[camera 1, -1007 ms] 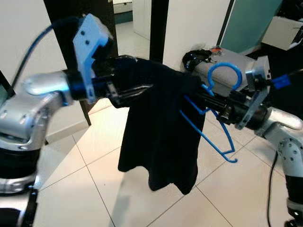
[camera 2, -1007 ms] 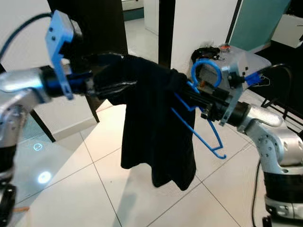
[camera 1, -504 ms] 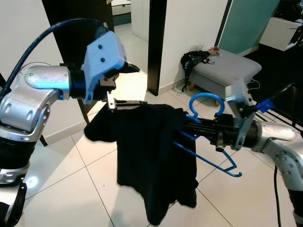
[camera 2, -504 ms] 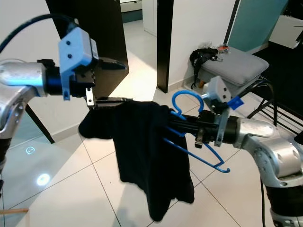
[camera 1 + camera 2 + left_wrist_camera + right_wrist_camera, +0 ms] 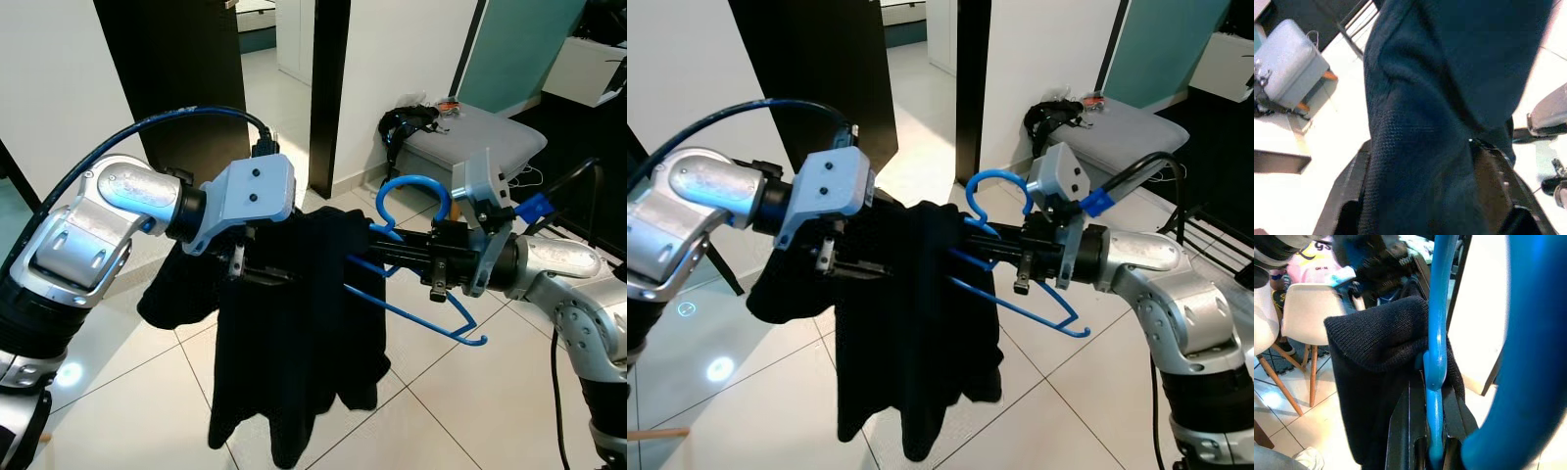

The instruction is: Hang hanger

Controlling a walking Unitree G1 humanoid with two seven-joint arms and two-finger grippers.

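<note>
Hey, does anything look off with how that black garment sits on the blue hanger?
Yes. The black knit garment hangs bunched over one arm of the blue plastic hanger, leaving the other arm bare. The right gripper clamps the hanger; the left gripper is open, with fabric between its fingers.

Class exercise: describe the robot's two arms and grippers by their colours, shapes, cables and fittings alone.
Both arms are rounded silver metal segments with black joints. A light blue boxy housing sits on the left wrist, a light grey one on the right. The left gripper and right gripper each have two long black fingers. A blue cable loops over the left arm; the right wrist carries a blue plug with a black cable.
</note>
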